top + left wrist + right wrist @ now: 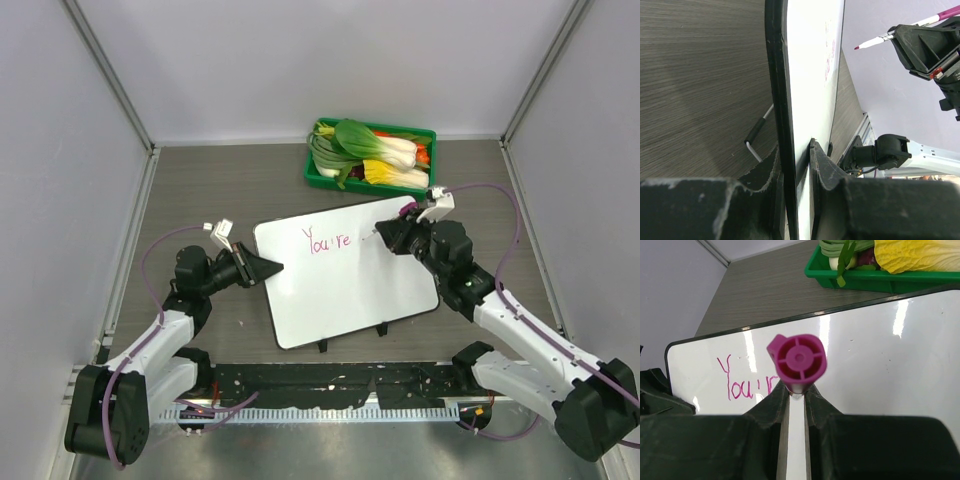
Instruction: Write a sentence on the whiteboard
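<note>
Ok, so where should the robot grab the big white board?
Grab the whiteboard by its thin, black-rimmed left edge, coming in from the left side with one finger on each face. It is wide and flat, so only an edge fits between the fingers. The left gripper pinches it exactly there now.

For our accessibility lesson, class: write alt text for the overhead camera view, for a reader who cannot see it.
A whiteboard sits on a table with pink writing, "You're"; the left end effector clamps its left edge and the right end effector holds a marker just right of the word. A green tray of vegetables stands behind.
</note>
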Tool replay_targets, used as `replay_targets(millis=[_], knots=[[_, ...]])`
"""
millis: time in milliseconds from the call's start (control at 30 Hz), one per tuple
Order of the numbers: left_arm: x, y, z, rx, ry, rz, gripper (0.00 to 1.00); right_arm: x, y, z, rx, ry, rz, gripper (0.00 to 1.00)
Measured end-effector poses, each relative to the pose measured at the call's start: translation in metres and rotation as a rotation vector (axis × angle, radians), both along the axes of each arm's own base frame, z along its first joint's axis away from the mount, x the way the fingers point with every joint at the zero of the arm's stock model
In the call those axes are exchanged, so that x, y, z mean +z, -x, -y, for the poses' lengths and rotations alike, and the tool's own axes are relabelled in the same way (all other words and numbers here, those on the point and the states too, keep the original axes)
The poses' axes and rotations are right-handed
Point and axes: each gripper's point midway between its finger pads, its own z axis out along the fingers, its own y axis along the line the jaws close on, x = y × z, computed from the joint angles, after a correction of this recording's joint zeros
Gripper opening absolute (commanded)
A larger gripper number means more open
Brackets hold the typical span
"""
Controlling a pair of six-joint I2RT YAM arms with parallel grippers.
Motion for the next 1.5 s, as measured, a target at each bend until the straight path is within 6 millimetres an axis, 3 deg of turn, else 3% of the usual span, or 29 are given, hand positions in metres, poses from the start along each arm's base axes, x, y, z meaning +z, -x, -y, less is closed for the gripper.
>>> replay_targets(millis=[467, 1500], knots=[[0.0, 0.0, 0.0, 0.001, -0.001, 0.0, 0.0, -0.022, -0.02, -0.01, -0.007, 0.017, -0.03, 0.01], [0.0, 0.0, 0.0, 0.002, -0.002, 0.0, 0.0, -0.02, -0.031, 0.001, -0.081, 0.031, -0.009, 0.01]])
